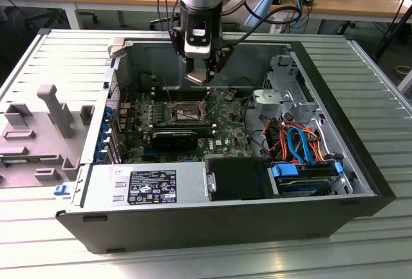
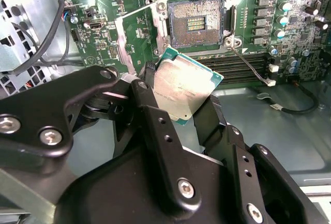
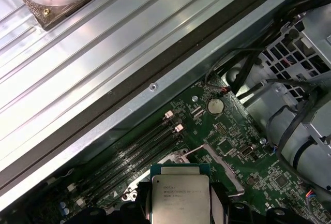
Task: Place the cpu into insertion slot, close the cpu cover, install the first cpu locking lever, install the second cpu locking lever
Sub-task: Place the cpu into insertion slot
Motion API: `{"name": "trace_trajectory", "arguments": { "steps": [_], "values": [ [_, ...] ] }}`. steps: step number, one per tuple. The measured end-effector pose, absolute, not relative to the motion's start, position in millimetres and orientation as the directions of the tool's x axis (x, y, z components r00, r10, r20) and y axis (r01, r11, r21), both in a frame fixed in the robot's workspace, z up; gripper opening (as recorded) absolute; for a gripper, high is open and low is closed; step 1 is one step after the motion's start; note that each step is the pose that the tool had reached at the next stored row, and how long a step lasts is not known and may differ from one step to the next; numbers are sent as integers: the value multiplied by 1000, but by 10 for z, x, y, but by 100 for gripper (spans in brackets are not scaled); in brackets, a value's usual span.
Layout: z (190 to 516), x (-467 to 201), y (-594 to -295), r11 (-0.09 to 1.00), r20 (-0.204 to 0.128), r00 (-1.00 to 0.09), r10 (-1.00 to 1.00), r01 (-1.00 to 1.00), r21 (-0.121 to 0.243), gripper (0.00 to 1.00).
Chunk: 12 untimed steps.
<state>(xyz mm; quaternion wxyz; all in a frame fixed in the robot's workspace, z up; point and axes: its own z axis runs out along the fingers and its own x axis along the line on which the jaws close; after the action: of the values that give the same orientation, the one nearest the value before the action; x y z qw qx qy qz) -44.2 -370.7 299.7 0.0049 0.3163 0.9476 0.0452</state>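
My gripper (image 1: 207, 87) hangs inside the open computer case, just behind and above the insertion slot (image 1: 187, 112). It is shut on the cpu (image 2: 183, 89), gripping it by two opposite edges, with the silver top toward the second wrist camera. In the second wrist view the insertion slot (image 2: 195, 24) lies open and bare beyond the chip, its contact field exposed. The cpu cover (image 2: 124, 45) stands raised at one side of the slot. A thin wire locking lever (image 2: 249, 64) sticks out unlatched. In the first wrist view the cpu (image 3: 180, 199) sits between the black fingers, with the raised cover (image 3: 220, 164) beside it.
The case walls (image 1: 335, 98) enclose the green motherboard (image 1: 225, 124). Black memory slots (image 2: 243, 63) run beside the socket. A power supply (image 1: 148, 185) sits at the front, and a drive bay with blue and orange cables (image 1: 299, 144) on the exterior view's right. A grey plastic shroud (image 1: 45, 124) lies outside.
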Motion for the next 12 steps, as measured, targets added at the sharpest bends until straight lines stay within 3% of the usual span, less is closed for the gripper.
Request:
{"name": "trace_trajectory", "arguments": {
  "steps": [12],
  "values": [
    [2995,-442,-3707,793,19,-797,604,603,89,54]
  ]
}}
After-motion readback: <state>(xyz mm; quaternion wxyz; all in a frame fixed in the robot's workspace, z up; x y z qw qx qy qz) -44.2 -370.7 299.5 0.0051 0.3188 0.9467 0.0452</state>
